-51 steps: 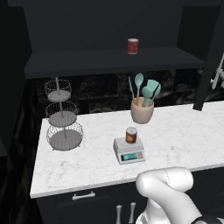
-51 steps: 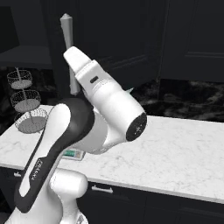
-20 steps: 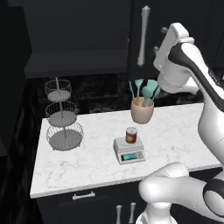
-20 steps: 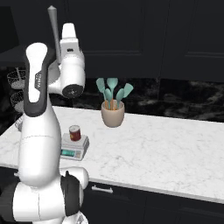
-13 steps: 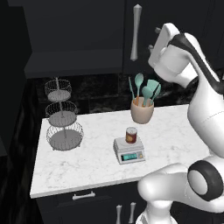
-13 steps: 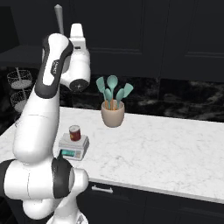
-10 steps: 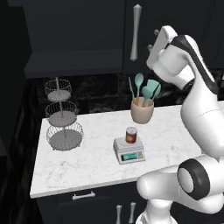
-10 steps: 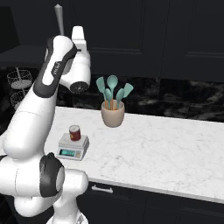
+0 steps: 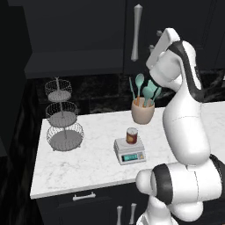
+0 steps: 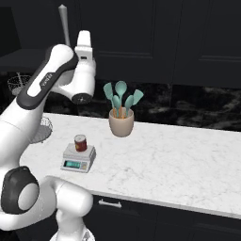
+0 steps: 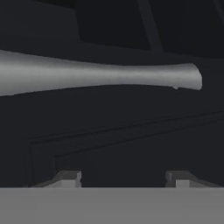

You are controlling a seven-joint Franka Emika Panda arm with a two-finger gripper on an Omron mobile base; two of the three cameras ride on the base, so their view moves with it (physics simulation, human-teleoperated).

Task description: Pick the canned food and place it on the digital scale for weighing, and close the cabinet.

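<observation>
The canned food [image 9: 132,135] [image 10: 80,142], a dark-red tin with an orange label, stands upright on the pale digital scale [image 9: 124,154] [image 10: 88,155] near the counter's front. My gripper [image 11: 124,178] [image 10: 85,36] is raised high, close in front of the black cabinet [image 9: 79,30] [image 10: 136,33]. It is open with nothing between its fingers. The door's long silver handle [image 11: 100,75] [image 9: 136,33] [image 10: 63,23] lies just ahead of the fingertips [image 11: 70,177]. Only the right cabinet door looks shut, and the left side is open, its shelf empty.
A beige pot of teal utensils [image 9: 143,110] [image 10: 121,120] stands behind the scale. A three-tier wire basket stand [image 9: 62,127] [image 10: 44,128] is at the counter's left end. White marble counter [image 10: 179,160] stretches to the right. Dark lower cupboards [image 9: 83,204] sit below.
The cabinet door, open 2.5 s ago with a red tin on the shelf, has swung shut. My arm rose to the door and has since barely moved.
</observation>
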